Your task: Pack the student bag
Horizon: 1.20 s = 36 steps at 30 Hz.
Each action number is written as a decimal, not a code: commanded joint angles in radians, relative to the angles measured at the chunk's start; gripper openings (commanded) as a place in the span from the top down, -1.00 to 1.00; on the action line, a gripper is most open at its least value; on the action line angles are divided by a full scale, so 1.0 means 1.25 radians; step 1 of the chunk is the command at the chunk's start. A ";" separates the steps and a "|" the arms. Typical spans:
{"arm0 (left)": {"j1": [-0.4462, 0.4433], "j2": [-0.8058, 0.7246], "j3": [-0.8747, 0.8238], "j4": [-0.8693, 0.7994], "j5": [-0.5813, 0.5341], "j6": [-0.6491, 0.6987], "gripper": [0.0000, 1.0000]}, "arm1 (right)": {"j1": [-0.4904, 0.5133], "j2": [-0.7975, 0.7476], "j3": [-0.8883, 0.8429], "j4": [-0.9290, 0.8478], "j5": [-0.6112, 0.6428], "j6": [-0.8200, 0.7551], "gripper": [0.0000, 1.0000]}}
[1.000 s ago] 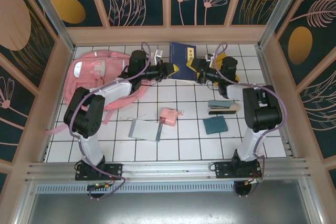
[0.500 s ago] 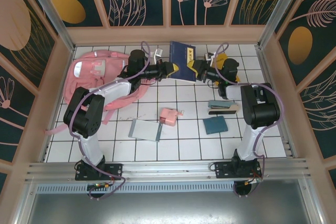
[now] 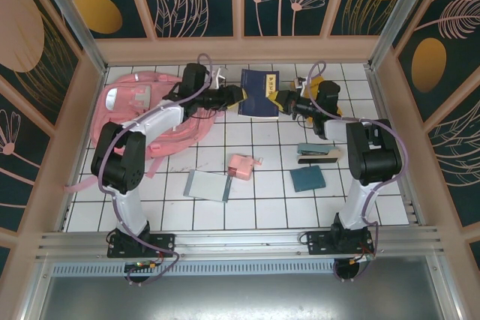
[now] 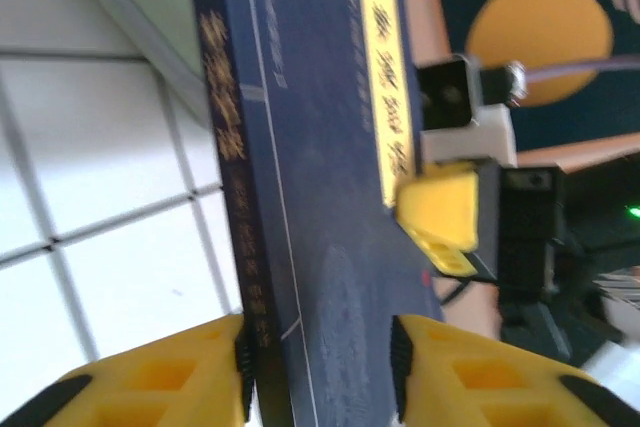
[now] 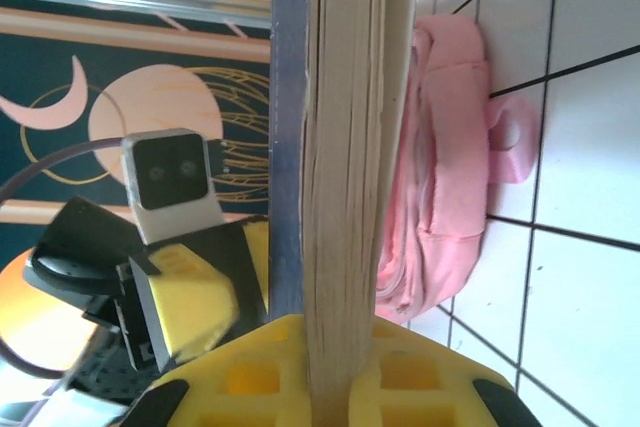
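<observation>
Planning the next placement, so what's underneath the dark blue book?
White tiled table shows around the dark blue book, held by the right gripper; the tiles directly beneath are covered.

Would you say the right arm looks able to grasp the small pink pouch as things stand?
Probably not now: the right gripper is shut on the dark blue book, though the pink pouch lies in the open.

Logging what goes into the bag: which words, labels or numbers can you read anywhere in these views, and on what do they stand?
On the blue book, front cover, a yellow label: a column of dark characters, too blurred to read.
On the book's spine: gold characters, too blurred to read.
On the pink backpack, pink pouch, grey booklet and teal notebook: no print I can make out.
</observation>
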 commanded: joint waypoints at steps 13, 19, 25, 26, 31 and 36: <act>0.051 0.118 0.180 -0.509 -0.732 0.306 0.02 | 0.043 -0.021 0.065 -0.136 0.078 -0.132 1.00; 0.051 0.156 0.189 -0.519 -0.776 0.313 0.00 | 0.063 -0.027 0.054 -0.115 0.133 -0.148 1.00; 0.051 0.180 0.190 -0.519 -0.782 0.328 -0.10 | 0.074 -0.024 0.080 -0.167 0.149 -0.188 1.00; 0.051 0.184 0.190 -0.520 -0.785 0.328 -0.10 | 0.075 -0.020 0.085 -0.174 0.146 -0.191 1.00; 0.051 0.198 0.192 -0.519 -0.782 0.333 -0.14 | 0.077 -0.010 0.090 -0.181 0.142 -0.190 1.00; 0.051 0.206 0.200 -0.531 -0.801 0.335 -0.07 | 0.080 -0.001 0.101 -0.194 0.139 -0.190 1.00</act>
